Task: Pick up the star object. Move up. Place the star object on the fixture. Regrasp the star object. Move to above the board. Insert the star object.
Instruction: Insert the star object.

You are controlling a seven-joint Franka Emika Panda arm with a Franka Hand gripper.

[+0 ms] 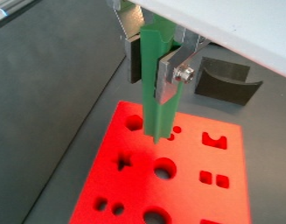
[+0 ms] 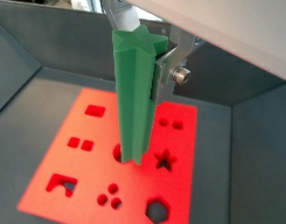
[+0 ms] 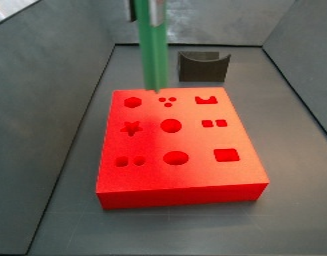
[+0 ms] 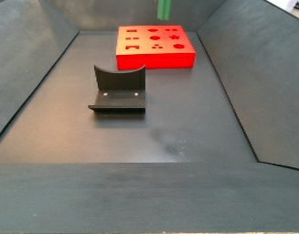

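Hanging upright above the board (image 3: 179, 150), the star object (image 2: 135, 96) is clamped near its upper end by the gripper (image 1: 156, 70), its silver fingers (image 1: 170, 77) pressed to its sides. Its lower tip hangs well above the board's top face. Beyond the board's far edge, the fixture (image 3: 202, 67) stands on the grey tray floor (image 4: 152, 128)
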